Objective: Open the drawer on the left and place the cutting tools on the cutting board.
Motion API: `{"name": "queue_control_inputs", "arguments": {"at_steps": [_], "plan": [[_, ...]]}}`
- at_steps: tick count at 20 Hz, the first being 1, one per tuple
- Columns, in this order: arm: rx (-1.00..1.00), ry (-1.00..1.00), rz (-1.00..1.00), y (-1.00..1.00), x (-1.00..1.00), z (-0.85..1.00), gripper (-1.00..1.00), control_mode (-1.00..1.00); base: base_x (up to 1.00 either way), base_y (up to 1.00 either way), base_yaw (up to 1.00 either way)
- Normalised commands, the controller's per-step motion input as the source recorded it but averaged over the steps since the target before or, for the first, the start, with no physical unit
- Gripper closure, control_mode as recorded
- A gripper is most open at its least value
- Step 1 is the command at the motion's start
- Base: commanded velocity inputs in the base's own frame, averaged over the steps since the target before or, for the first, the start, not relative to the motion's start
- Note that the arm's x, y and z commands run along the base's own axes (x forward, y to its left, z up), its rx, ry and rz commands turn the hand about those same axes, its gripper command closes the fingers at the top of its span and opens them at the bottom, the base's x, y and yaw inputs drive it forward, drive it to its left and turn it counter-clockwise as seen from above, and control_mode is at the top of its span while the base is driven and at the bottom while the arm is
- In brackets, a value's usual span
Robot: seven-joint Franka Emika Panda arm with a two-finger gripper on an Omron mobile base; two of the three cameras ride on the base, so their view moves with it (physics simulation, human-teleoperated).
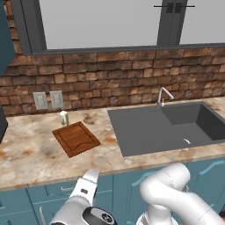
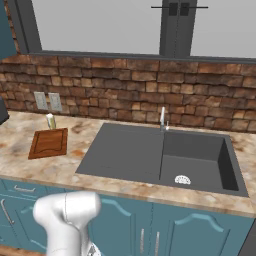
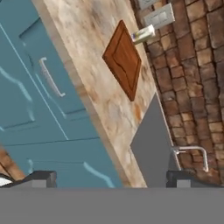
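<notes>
Marble-patterned counter [image 1: 26, 154] along the brick wall, bearing a dark grey sink [image 1: 145, 129] with faucet [image 1: 163, 96] to the right; teal drawer [image 3: 50, 78] shut below the counter's left part, silver handle visible; cutting board [image 1: 76, 138] flat on the counter left of the sink, bare on top; small carton [image 1: 64, 117] upright just beyond its far corner; gripper [image 3: 111, 177] raised before the cabinets, jaws spread wide, holding nothing.
</notes>
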Motion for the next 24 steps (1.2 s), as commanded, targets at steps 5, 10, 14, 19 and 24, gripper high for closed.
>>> {"name": "queue_control_inputs", "arguments": {"at_steps": [5,10,14,19,24], "plan": [[-0.19,-0.06,0.00,0.04,0.20,-0.66,-1.00,-1.00,0.00,0.00,0.00],[-0.19,-0.17,0.00,0.22,0.32,-0.60,-1.00,-1.00,0.00,0.00,0.00],[-0.24,-0.20,0.00,0.38,0.29,-0.63,-1.00,-1.00,0.00,0.00,0.00],[-0.19,-0.13,0.00,0.34,0.46,-0.44,-1.00,-1.00,0.00,0.00,0.00],[-0.11,-0.03,0.00,0.27,0.60,-0.33,-1.00,-1.00,0.00,0.00,0.00]]}}
